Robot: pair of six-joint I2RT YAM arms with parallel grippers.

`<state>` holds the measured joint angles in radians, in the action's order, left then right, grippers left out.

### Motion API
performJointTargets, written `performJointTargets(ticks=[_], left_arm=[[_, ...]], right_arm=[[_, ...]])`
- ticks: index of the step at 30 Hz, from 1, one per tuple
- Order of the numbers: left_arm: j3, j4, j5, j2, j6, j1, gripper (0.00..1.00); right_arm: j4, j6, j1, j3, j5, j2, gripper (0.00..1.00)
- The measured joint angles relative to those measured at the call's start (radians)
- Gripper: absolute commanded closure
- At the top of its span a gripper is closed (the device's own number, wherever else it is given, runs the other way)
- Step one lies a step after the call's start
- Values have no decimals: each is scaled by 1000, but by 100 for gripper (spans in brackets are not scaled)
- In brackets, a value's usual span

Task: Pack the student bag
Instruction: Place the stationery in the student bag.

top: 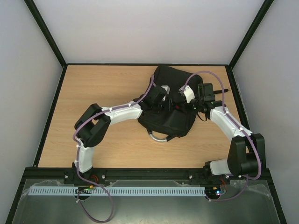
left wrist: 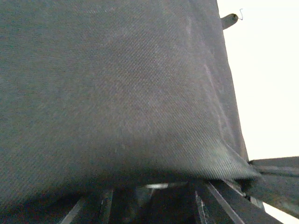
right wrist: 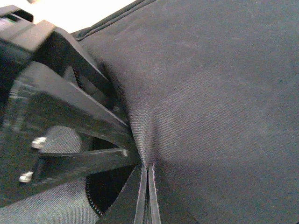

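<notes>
- The student bag point(top: 169, 122) lies flat on the tabletop point(top: 93, 93), right of centre, with its grey handle point(top: 158, 136) towards me.
- My right fingers point(right wrist: 138, 198) are clenched on a pucker of its black fabric.
- My left fingers point(left wrist: 88, 207) sit under draped fabric, and they are opening, not gripping.
- What is inside is hidden, so I judge the packing unfinished, with the closing still to do.
</notes>
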<state>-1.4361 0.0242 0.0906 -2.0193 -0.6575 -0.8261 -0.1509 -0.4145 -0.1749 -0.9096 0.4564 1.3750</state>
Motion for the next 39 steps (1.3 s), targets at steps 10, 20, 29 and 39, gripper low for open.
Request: performJointTargets(ticks=[10,20,29,39], left_arm=[[168,11,-93,185,1,-9,59],[216,64,-42,177,22,-11,85],[106,106,2,38,40,-11,95],[32,93,15,-10,44,-11,91]], right_arm=[[-7,0,0,0,6,2,99],[-8,0,0,0,6,2,99],[-8,0,1,0,6,2,99],[-7,0,5,0,11,8,99]])
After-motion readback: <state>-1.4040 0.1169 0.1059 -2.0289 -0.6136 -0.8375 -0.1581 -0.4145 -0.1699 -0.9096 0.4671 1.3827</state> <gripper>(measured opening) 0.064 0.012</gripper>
